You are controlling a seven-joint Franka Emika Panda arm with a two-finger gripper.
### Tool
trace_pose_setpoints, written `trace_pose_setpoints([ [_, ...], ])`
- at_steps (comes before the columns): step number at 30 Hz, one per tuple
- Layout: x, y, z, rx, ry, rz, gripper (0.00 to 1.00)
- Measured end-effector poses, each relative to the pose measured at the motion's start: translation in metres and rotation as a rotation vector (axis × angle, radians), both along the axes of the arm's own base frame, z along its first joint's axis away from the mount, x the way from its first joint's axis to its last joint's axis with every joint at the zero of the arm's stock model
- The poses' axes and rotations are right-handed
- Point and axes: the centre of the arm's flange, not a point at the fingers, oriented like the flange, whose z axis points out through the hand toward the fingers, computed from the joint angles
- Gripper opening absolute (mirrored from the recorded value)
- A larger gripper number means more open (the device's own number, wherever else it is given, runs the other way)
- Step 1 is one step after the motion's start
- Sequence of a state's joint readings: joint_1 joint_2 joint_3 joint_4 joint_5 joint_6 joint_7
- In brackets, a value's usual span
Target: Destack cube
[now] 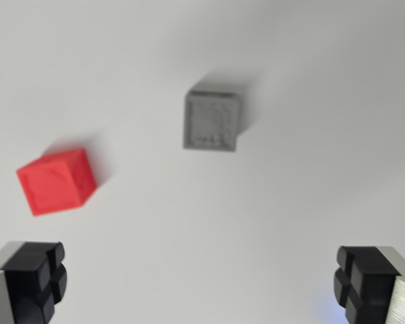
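Now the red cube and grey cube are set apart on the white desk, so destacking looks done. The hand is held wide apart, empty.

You're looking at a plain white table, with no pattern on it apart from soft grey shadows behind the two blocks. The red cube is a bright, even red, slightly darker on its side face. The grey cube is a dull mid-grey, and its top face shows a faint embossed, speckled texture inside a raised border. The fingertips of the gripper have matte black pads set on brushed silver metal.
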State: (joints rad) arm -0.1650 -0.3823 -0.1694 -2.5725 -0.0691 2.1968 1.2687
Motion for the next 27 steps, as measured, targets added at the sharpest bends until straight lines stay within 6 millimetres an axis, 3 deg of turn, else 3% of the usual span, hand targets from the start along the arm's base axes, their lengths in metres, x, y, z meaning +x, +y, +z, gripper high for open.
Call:
trace_pose_setpoints([
  [12, 0.000, 0.000, 0.019, 0.000, 0.000, 0.000, 1.00],
  [27, 0.000, 0.000, 0.020, 0.001, 0.001, 0.000, 1.00],
])
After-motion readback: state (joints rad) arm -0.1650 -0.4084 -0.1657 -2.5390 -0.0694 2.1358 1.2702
